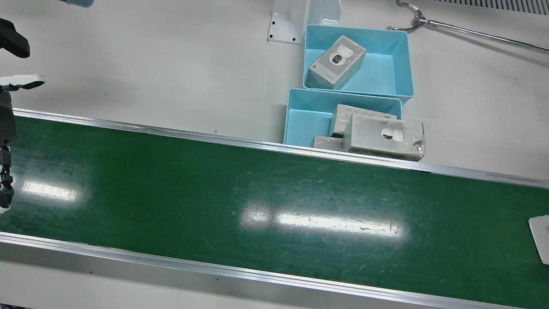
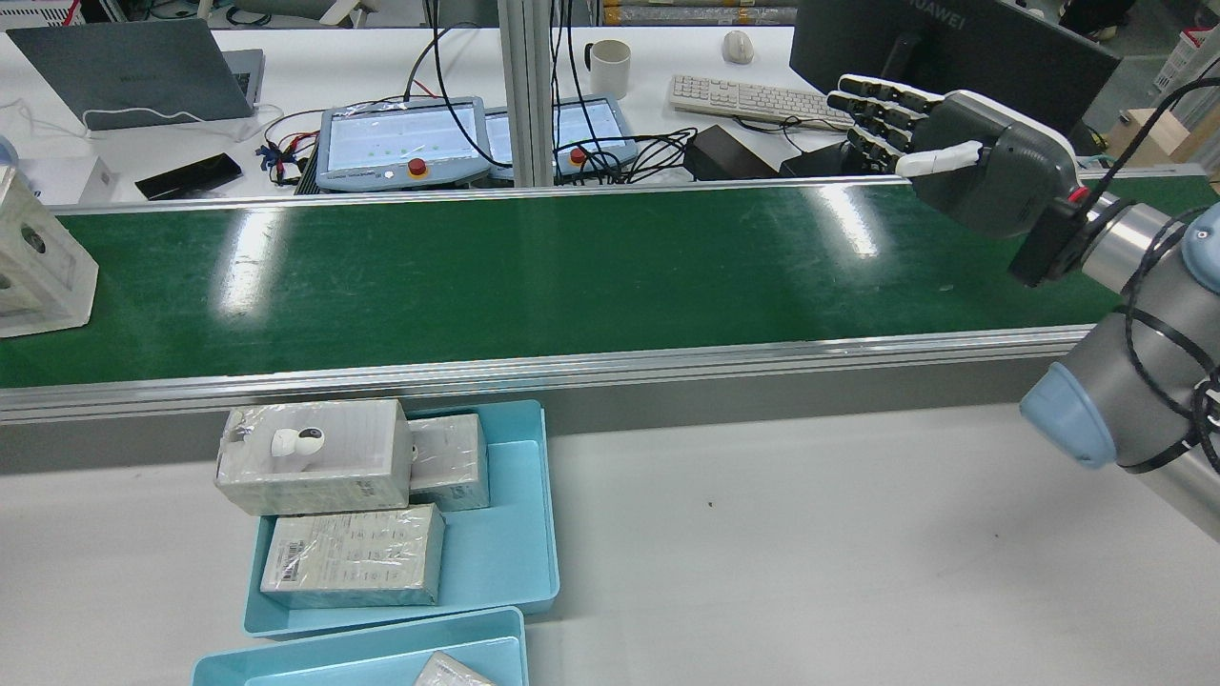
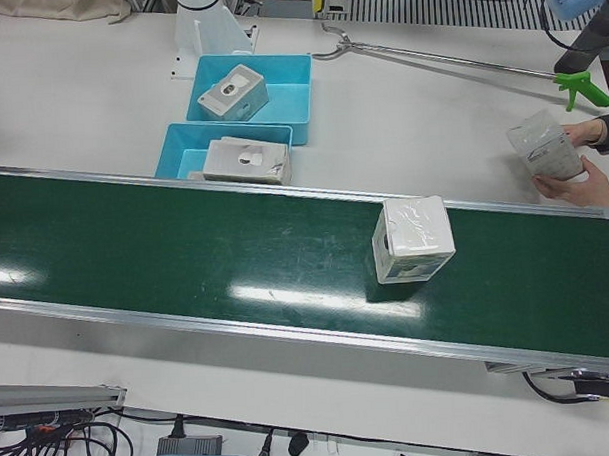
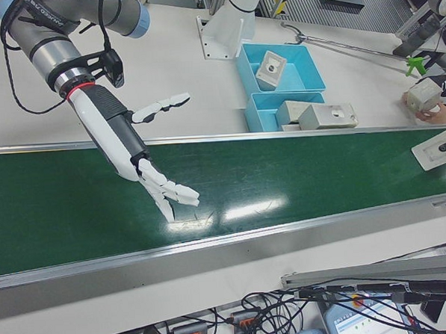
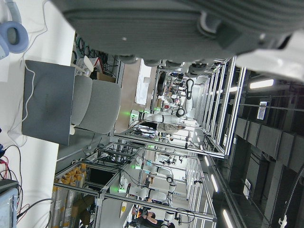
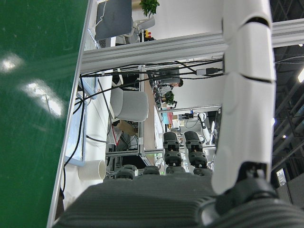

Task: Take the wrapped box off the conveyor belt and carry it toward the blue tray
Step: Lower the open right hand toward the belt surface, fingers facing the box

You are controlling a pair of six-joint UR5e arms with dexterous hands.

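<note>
The wrapped box [image 3: 413,239] stands alone on the green conveyor belt [image 3: 185,242]. It shows at the belt's far left in the rear view [image 2: 33,262] and at its right end in the right-front view [image 4: 439,148]. My right hand [image 2: 953,143] hovers open over the other end of the belt, fingers stretched out and holding nothing, far from the box; the same hand [image 4: 144,152] reaches down over the belt there. Two blue trays [image 1: 399,60] [image 1: 300,124] sit beside the belt with wrapped boxes in them. My left hand [image 5: 180,23] shows only as a dark palm.
A person's hands hold another wrapped box [image 3: 547,149] at the table's far end. A long grabber tool [image 1: 472,32] lies on the white table behind the trays. One box [image 1: 384,137] overhangs the nearer tray's rim at the belt's rail.
</note>
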